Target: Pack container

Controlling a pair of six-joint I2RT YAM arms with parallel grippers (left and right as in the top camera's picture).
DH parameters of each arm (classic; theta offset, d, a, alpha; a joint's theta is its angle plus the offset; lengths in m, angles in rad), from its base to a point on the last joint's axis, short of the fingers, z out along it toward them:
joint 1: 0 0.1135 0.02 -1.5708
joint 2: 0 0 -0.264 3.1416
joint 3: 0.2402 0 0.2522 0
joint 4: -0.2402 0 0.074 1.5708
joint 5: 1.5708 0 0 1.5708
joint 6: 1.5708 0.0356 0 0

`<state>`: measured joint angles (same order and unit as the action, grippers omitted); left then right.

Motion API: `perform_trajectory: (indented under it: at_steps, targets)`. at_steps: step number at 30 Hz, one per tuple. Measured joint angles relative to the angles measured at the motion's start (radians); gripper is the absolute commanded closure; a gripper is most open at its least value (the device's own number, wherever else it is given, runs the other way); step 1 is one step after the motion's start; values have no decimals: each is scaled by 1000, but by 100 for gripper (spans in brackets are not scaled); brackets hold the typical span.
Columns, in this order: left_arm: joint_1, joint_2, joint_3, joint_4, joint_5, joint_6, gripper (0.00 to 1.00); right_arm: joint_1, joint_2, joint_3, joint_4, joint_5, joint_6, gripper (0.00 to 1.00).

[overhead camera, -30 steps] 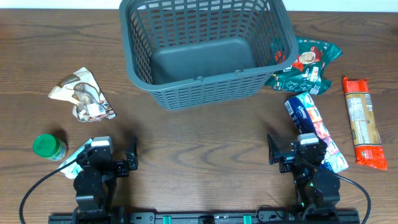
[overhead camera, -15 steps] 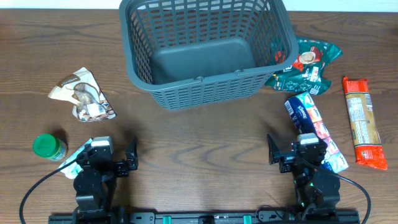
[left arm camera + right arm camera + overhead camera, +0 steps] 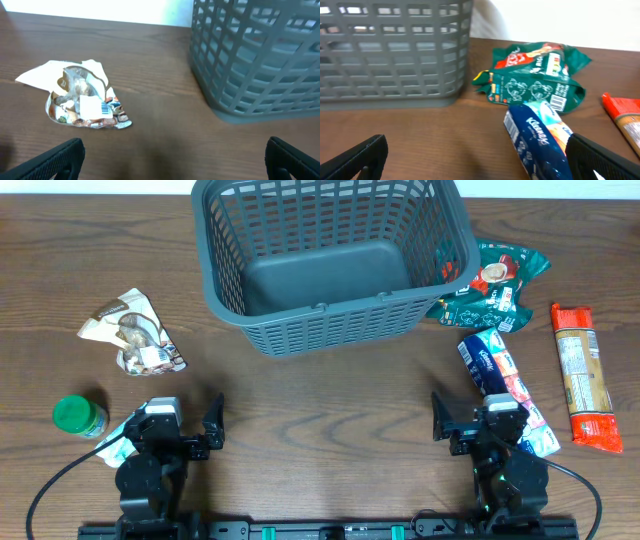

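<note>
- Grey container [image 3: 330,330] empty; my left gripper [image 3: 175,160] and right gripper [image 3: 480,160] spread, holding nothing.
- Risk: slick tissue pack [image 3: 536,135] may slip from a shallow pinch.

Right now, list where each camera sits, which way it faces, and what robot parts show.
Overhead: above the table, looking straight down; the container, left gripper and right gripper show.
Left wrist: low behind the left gripper, facing forward at the white packet; own fingertips show.
Right wrist: likewise, facing the green bag and tissue pack; own fingertips show.
All three share the container.
</note>
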<state>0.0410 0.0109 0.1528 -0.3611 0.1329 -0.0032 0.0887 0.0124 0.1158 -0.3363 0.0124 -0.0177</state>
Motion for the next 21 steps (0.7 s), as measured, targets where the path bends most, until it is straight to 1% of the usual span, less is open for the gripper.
perform_trajectory:
  at_steps: [5,9,12,15,21]
  targets:
    - [0,56,73,0,7,-6,1,0,3,45,-28,114,15,1]
    - [0,172,157,1,12,-13,1,0,58,134,-45,205,18,1]
    - [0,296,247,-1,14,-19,2,-6,164,229,-49,266,18,1]
    - [0,439,373,0,17,-19,1,-8,302,343,-51,312,10,1]
    - [0,707,666,-7,18,-22,1,-8,620,656,-77,348,-45,1]
